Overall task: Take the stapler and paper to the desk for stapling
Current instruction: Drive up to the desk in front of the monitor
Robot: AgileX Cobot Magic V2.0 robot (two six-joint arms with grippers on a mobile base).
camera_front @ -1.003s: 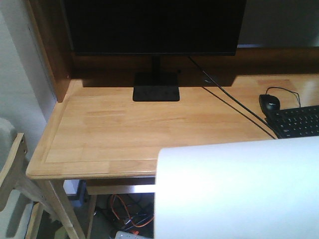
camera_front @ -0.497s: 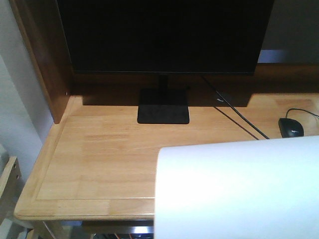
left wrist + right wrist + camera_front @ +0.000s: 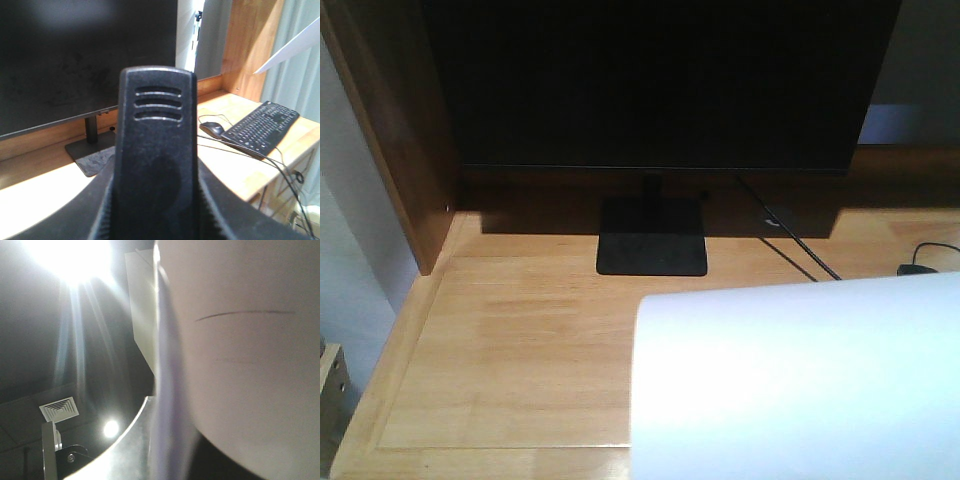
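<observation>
Left gripper (image 3: 156,220) is clamped on the stapler (image 3: 156,150): black body with three ribbed slots fills the middle of the left wrist view, and black fingers (image 3: 102,215) flank it at 7 and 5 o'clock. The stapler is in the air above the desk (image 3: 520,340), not touching the wood. The paper (image 3: 800,380) is aloft too, a bowed white sheet covering the 4-to-5 o'clock part of the front view and overhanging the desk's near right area. One corner pokes in at 2 o'clock in the left wrist view. In the right wrist view the sheet blocks most of the frame, with ceiling lights and a vent behind it. The right gripper itself doesn't show there, so I can't tell what its jaws are doing. On the desk, the monitor (image 3: 660,80) sits at 12 o'clock with its stand (image 3: 652,250) dead centre. A cable (image 3: 790,245) runs from behind the screen toward 3 o'clock and goes under the paper's top edge. The mouse (image 3: 212,130) is just beside the keyboard (image 3: 260,127), off at the desk's right end. The dark wooden side panel (image 3: 390,130) is at 10 o'clock.
</observation>
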